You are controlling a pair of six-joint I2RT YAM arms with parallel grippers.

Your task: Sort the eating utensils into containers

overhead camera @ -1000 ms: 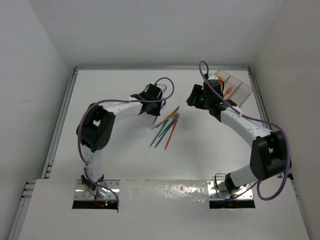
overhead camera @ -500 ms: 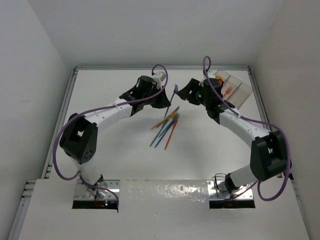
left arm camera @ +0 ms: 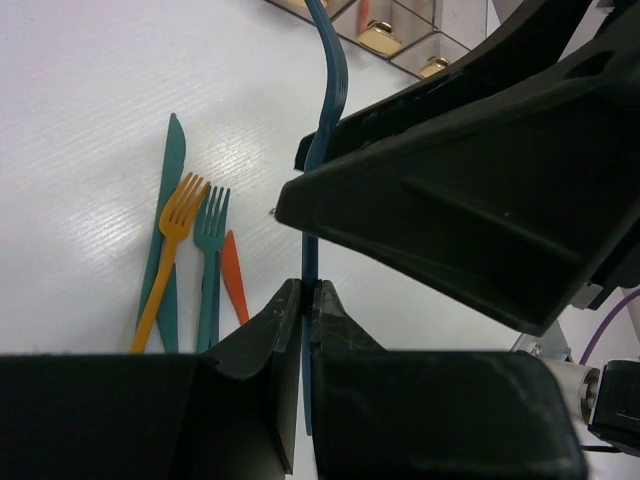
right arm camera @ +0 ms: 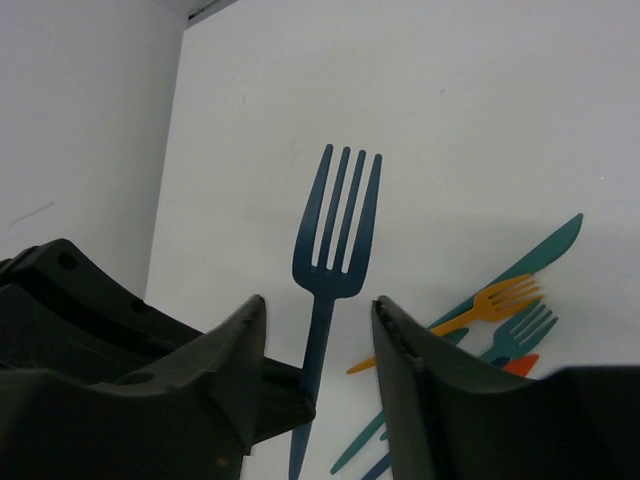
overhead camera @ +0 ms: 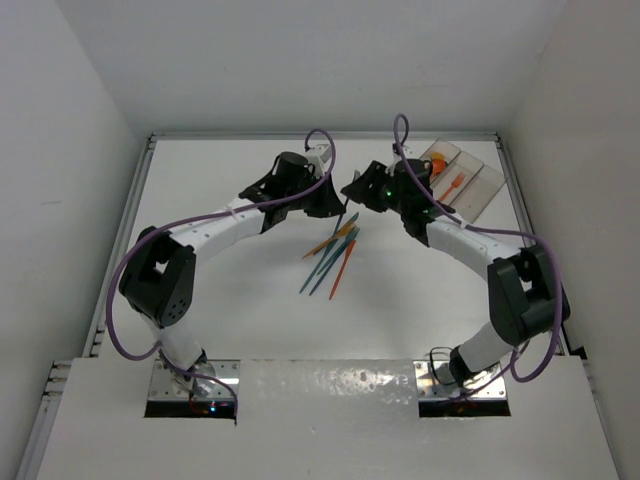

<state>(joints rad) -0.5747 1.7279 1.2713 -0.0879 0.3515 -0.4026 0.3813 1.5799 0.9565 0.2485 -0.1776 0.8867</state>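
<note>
My left gripper (left arm camera: 308, 290) is shut on the lower handle of a blue fork (left arm camera: 325, 110), which it holds upright above the table, tines up. My right gripper (right arm camera: 318, 310) is open, its two fingers standing either side of the fork's (right arm camera: 335, 240) neck with gaps on both sides. In the top view the two grippers meet at mid-table, left (overhead camera: 333, 203) and right (overhead camera: 357, 190). Several more utensils (overhead camera: 333, 252) lie in a loose pile below them: a teal knife (left arm camera: 168, 200), an orange fork (left arm camera: 175, 240), a teal fork (left arm camera: 210, 250). The containers (overhead camera: 478, 186) sit at the back right.
An orange utensil (overhead camera: 455, 181) lies in one container. White walls close the table on the left, back and right. The purple cables (overhead camera: 325, 150) loop above both wrists. The right arm's body (left arm camera: 470, 190) fills much of the left wrist view.
The left arm swung toward the middle, lifting the blue fork upright. The right gripper left the containers, moved left and came around the fork's neck.
</note>
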